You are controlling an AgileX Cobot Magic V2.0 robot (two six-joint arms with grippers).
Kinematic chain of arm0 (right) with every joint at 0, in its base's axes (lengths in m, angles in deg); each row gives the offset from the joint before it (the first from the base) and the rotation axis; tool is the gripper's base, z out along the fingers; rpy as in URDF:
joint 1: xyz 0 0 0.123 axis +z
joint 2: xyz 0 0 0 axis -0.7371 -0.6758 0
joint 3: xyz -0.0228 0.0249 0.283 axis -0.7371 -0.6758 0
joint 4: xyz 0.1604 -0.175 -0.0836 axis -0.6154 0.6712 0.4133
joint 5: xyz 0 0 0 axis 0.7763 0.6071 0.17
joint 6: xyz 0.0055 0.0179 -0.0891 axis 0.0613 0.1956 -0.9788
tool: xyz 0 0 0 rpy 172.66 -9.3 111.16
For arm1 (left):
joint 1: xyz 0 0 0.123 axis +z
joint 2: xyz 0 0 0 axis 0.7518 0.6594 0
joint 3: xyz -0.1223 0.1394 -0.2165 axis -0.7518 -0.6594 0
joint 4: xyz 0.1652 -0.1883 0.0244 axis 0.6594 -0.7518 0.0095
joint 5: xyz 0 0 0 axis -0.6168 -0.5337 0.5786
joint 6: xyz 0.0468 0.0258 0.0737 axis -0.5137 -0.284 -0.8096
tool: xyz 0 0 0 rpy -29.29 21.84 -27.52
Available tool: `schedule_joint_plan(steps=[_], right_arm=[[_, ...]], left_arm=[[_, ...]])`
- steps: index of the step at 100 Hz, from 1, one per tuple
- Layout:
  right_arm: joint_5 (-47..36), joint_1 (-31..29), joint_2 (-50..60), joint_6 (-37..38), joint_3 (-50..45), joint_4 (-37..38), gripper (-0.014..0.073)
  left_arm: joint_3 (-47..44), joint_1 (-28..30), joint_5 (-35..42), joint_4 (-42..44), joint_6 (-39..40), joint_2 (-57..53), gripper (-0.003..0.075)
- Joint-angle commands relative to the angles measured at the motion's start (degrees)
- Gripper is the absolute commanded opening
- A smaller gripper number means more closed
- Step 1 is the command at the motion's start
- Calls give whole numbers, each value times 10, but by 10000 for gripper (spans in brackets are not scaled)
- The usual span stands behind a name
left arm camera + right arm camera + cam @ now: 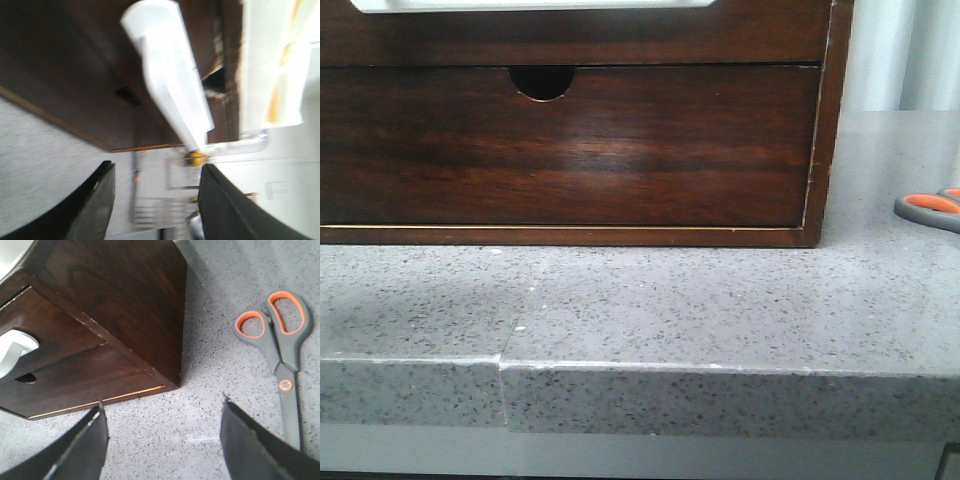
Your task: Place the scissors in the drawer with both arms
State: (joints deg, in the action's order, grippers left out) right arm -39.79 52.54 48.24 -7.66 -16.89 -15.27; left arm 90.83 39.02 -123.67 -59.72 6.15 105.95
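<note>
Left claw: hanging with its two dark fingers spread apart and nothing between them; the view is blurred.
Drawer: sitting ahead of the left claw, closed as far as the blur lets me judge. Its white strip is running across the glossy dark front, just beyond the fingertips. I am judging the strip to be the place to take hold: stiff, raised and easy to hook, while the polished wood around it is looking slippery.
Cabinet: standing on the grey speckled bench, ahead of the right claw and toward its left finger; solid wood, probably heavy enough not to slide when a drawer is pulled.
Notched lower front: closed, filling most of the front view.
Right claw: holding its fingers wide apart, empty, hovering over bare bench.
Scissors: lying flat on the bench, blades closed, beyond the right finger's tip and well apart from the cabinet. They are looking light, rigid and thin. A pinch across the grey handles near the pivot is seeming safest; the low blades are giving little to grip.
</note>
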Motion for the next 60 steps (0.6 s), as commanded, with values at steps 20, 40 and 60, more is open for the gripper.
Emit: schedule_joint_plan(steps=[20, 40, 60], right_arm=[[-37, -2, -9, -1, 21, -14, 445], [-36, -2, -9, -1, 21, -14, 445], [-36, -2, -9, -1, 21, -14, 445]], left_arm=[[76, -5, -54, -83, -30, 96, 349], [90, -5, -53, -88, -30, 141, 344], [90, -5, -50, -88, -36, 159, 200]])
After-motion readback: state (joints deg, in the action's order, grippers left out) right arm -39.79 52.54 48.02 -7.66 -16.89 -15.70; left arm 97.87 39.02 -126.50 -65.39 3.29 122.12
